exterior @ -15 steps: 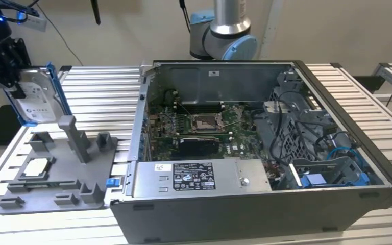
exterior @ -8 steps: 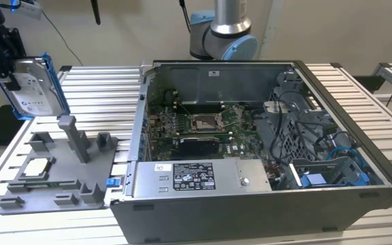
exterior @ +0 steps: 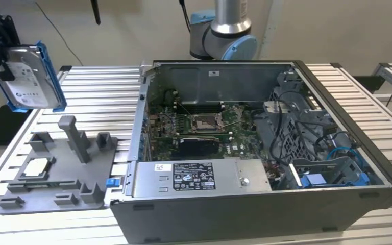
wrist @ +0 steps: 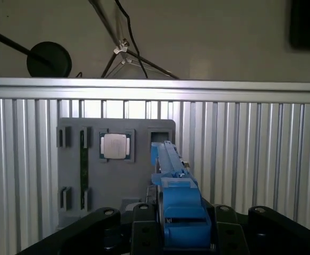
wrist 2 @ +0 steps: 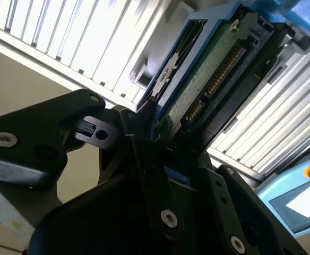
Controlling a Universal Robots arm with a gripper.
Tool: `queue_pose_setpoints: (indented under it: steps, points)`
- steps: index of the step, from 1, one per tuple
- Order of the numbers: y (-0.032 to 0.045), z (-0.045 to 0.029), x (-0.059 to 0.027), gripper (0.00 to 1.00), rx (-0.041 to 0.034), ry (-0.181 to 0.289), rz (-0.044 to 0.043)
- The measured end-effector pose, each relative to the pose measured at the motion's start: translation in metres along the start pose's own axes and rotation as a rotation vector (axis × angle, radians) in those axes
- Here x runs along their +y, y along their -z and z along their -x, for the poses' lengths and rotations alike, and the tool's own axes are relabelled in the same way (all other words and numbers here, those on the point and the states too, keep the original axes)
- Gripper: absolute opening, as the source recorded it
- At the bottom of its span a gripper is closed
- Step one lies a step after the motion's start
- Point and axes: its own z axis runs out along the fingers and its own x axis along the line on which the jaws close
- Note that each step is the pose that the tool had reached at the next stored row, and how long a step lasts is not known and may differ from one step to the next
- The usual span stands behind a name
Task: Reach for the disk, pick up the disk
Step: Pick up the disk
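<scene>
Gripper (exterior: 4, 67): fingers pinched the disk's edge.
Disk (exterior: 34, 76): upright, held in the air above the tray (exterior: 59, 171), at the exterior view's left.
Chip (wrist: 115, 146): sat in the tray.

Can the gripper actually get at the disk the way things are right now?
Yes, apparently: the gripper is shut on the disk, holding it in the air over the slatted table near the grey fixture, apart from the open computer case.
</scene>
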Motion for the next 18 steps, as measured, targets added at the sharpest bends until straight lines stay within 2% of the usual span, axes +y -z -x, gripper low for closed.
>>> queue_pose_setpoints:
  steps: [13, 18]
  points:
    - [0.0429, 0.0010, 0.0005, 0.00, 0.0001, 0.001, 0.0002]
    - [0.0535, 0.0012, 0.0006, 0.00, 0.0000, 0.002, 0.0000]
